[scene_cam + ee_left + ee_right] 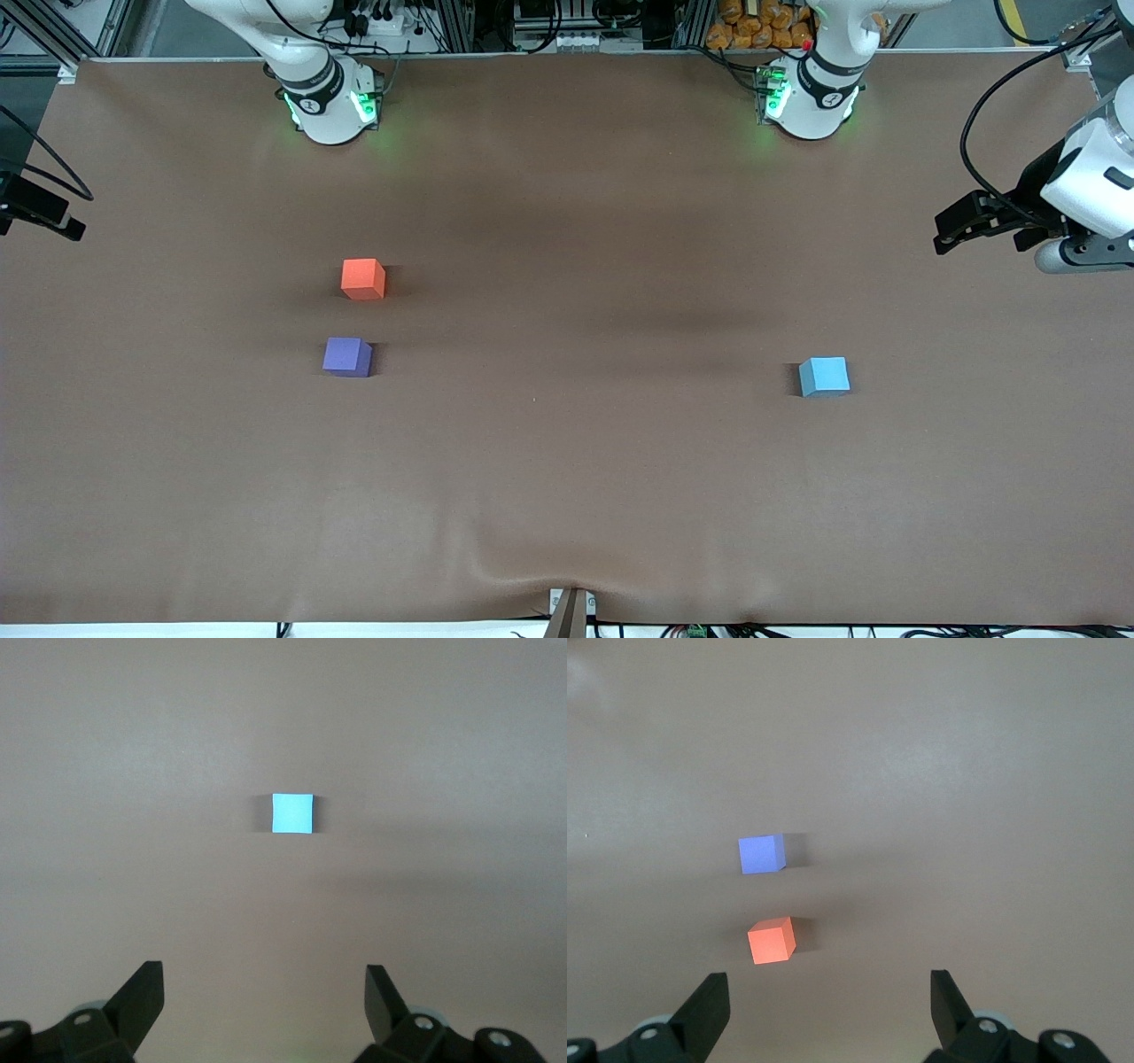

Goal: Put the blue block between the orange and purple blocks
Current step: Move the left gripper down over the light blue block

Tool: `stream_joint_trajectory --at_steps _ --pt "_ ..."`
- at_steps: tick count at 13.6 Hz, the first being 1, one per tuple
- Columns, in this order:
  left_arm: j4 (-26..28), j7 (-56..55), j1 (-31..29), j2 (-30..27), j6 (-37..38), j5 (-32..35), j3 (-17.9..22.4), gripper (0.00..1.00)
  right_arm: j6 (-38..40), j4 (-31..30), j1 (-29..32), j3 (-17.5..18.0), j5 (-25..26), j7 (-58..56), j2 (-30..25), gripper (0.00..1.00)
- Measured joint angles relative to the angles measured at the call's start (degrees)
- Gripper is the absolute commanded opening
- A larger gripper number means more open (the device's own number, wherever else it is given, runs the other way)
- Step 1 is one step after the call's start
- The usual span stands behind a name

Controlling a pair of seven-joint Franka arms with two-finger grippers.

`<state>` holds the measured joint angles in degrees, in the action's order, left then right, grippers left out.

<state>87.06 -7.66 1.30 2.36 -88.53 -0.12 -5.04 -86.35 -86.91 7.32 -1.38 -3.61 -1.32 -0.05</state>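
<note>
Fingers (142,997) of left gripper (264,1001) spread wide and empty, high over the worktop (567,496) at the left arm's end, pointed toward the blue block (292,813). Fingers (707,1001) of right gripper (829,1003) likewise spread wide and empty, raised over the right arm's end, with the orange block (772,941) and purple block (761,853) both in its wrist view. Blue block resting flat on the worktop toward the left arm's end, untouched, well apart from the other two. Orange block and purple block sitting toward the right arm's end, purple nearer the front camera than orange, a narrow bare gap between them, not touching. Judged stage: start of the task. Nothing grasped, nothing moved. Remaining: descent onto the blue block, grasp, carry across the worktop, release into the gap. Gap apparently little wider than one cube, so careful alignment likely needed.
</note>
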Motion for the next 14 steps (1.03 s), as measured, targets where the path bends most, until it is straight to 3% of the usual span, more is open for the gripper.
stream_joint_trajectory --at_steps 14 --pt "0.00 1.20 -0.48 0.17 0.41 0.00 0.13 1.00 0.73 0.00 0.00 -0.03 0.00 0.05 0.00 1.00"
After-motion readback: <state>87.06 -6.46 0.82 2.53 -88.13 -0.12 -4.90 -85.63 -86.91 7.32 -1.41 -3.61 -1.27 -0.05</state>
